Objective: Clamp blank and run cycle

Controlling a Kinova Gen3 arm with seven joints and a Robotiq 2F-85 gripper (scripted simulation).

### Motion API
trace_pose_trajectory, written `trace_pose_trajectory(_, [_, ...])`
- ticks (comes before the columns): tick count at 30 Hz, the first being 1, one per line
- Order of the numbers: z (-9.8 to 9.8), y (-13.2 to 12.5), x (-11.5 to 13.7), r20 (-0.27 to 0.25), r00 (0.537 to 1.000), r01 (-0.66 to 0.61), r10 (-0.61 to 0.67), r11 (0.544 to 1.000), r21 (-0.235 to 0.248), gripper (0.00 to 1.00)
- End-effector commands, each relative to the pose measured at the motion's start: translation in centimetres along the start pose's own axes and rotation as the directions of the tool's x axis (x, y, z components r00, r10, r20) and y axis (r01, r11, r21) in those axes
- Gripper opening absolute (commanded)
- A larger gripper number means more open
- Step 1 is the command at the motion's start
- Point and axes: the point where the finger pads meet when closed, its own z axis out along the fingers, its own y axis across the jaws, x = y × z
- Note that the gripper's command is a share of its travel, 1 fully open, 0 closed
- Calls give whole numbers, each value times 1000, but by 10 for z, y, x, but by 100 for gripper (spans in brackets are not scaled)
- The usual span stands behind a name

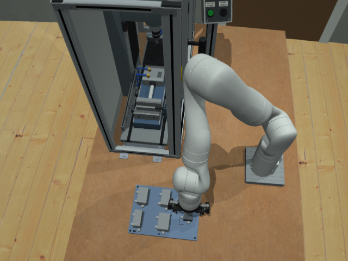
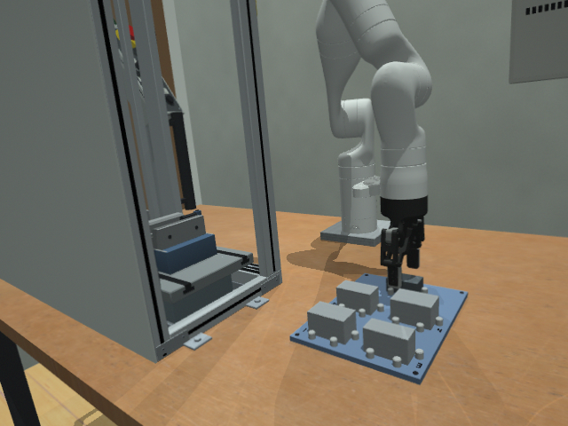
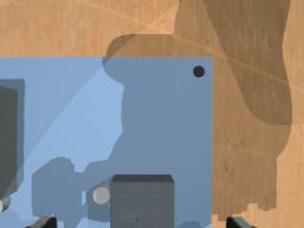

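Note:
The dark setting master (image 1: pixel 187 217) (image 2: pixel 415 281) (image 3: pixel 142 199) stands upright on the blue plate (image 1: pixel 179 232) (image 2: pixel 447 304) (image 3: pixel 166 119), near its corner on the robot's side. My gripper (image 1: pixel 188 210) (image 2: pixel 398 279) (image 3: pixel 140 223) is open and points straight down. Its fingers straddle the master with a gap on each side. Several grey blanks stand between pegs on the plate, among them one (image 1: pixel 165 197) (image 2: pixel 414 307) right beside the master and one (image 1: pixel 163 221) (image 2: pixel 357 295) further along. The vise (image 1: pixel 148 112) (image 2: pixel 193 256) sits inside the guard (image 1: pixel 176 84), and I see no block between its jaws.
The guard's end facing the plate stands open. The control column (image 1: pixel 217 11) stands behind the guard, with the green button (image 1: pixel 210 12) and the black knob (image 1: pixel 223 12). White pegs ring each blank. The robot's base (image 1: pixel 263 168) stands right of the plate.

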Motion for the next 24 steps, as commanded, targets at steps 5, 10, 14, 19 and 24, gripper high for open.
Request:
trace_pose_trajectory(5, [0, 0, 0, 1, 1000, 0, 0, 1000, 1, 100])
trace_pose_trajectory(10, [0, 0, 0, 1, 1000, 0, 0, 1000, 1, 100])
trace_pose_trajectory(14, [0, 0, 0, 1, 1000, 0, 0, 1000, 1, 100])
trace_pose_trajectory(19, [0, 0, 0, 1, 1000, 0, 0, 1000, 1, 100])
trace_pose_trajectory(24, [0, 0, 0, 1, 1000, 0, 0, 1000, 1, 100])
